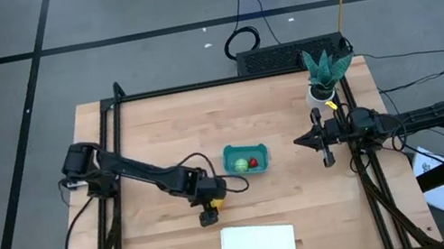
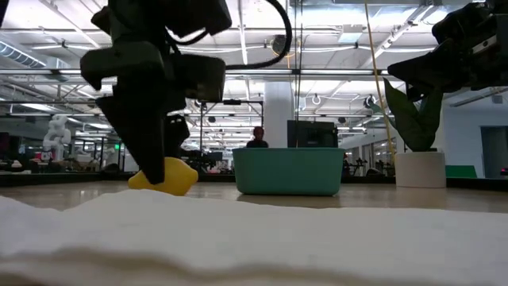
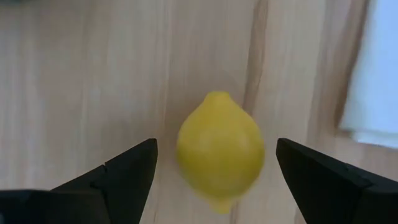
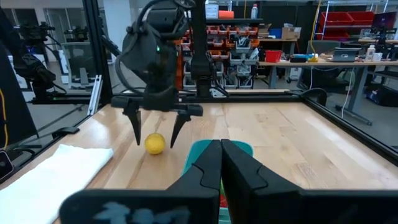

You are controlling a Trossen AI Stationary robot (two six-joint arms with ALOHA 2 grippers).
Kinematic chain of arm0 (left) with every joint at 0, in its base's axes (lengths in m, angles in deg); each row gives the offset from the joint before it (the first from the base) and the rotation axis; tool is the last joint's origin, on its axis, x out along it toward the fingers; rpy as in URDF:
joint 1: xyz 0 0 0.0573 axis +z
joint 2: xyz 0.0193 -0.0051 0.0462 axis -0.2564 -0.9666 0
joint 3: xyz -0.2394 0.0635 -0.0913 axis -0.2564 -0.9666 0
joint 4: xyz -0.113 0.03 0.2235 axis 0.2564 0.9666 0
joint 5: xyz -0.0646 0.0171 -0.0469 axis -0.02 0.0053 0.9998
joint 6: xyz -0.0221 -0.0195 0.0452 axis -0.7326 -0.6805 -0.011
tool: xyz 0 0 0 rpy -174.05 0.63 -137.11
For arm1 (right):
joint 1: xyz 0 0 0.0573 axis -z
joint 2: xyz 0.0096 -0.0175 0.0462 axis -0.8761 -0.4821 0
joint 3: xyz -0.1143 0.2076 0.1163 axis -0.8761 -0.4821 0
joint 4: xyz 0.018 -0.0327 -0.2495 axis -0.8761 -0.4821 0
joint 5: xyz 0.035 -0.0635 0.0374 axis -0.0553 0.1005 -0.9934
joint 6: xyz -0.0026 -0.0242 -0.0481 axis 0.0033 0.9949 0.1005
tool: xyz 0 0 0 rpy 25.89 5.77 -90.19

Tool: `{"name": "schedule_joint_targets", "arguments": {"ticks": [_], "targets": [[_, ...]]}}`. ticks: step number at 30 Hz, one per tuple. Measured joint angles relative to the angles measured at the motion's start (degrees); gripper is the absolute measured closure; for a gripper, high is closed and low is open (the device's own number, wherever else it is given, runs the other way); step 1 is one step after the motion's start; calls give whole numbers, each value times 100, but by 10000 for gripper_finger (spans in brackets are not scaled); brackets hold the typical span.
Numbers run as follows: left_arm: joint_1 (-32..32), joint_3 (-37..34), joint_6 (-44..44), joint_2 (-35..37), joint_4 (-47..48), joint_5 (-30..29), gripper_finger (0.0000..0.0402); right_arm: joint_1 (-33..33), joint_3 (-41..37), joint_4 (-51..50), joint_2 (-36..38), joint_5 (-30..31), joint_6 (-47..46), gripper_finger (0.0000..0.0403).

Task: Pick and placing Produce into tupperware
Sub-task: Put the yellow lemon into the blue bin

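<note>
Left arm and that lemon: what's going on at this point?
The left gripper hangs open over the yellow lemon, one finger on each side, neither touching it. The lemon lies on the wooden table between the teal tub and the white sheet. The green ball and red piece are already in the tub. The right gripper waits shut near the potted plant.

The left arm reaches in over the table's middle, wrist bent down, its left gripper (image 3: 214, 171) pointing at the tabletop with fingers spread wide. The right gripper (image 1: 310, 140) hangs at the table's right side, fingers pressed together.
</note>
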Motion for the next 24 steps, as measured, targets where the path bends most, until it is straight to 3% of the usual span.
{"name": "schedule_joint_targets", "arguments": {"ticks": [24], "targets": [[4,11,132,-189,-42,-28,67,-1,1,-22,-1,0,2,403]]}}
